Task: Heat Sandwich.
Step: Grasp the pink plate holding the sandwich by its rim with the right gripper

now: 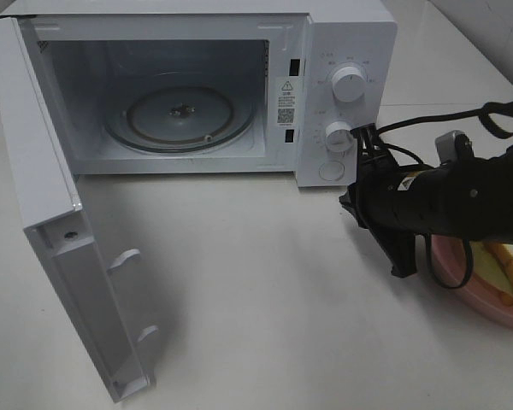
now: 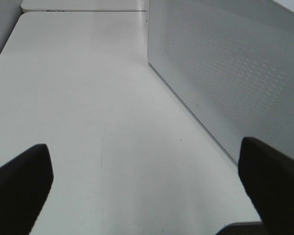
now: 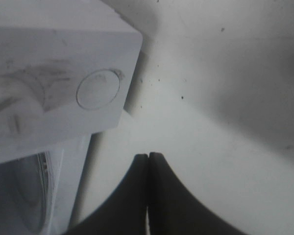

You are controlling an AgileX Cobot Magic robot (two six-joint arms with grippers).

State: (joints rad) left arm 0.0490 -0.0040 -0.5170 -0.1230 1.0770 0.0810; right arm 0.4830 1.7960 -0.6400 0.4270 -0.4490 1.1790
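Note:
The sandwich (image 1: 510, 266), white bread with tan crust, lies on a pink plate (image 1: 467, 282) at the right edge of the table, partly hidden by my right arm. The white microwave (image 1: 346, 38) stands at the back with its door (image 1: 56, 248) swung wide open and its glass turntable (image 1: 184, 115) bare. My right gripper (image 1: 348, 202) is shut and empty, just in front of the microwave's round door button (image 3: 98, 90), left of the plate. In the right wrist view its fingertips (image 3: 148, 156) are pressed together. My left gripper (image 2: 144, 156) is open and empty over bare table.
The open door juts toward the front left of the table. Two control knobs (image 1: 349, 85) sit on the microwave's right panel. The microwave's perforated side wall (image 2: 225, 73) runs beside my left gripper. White table (image 1: 256, 290) lies in front of the oven.

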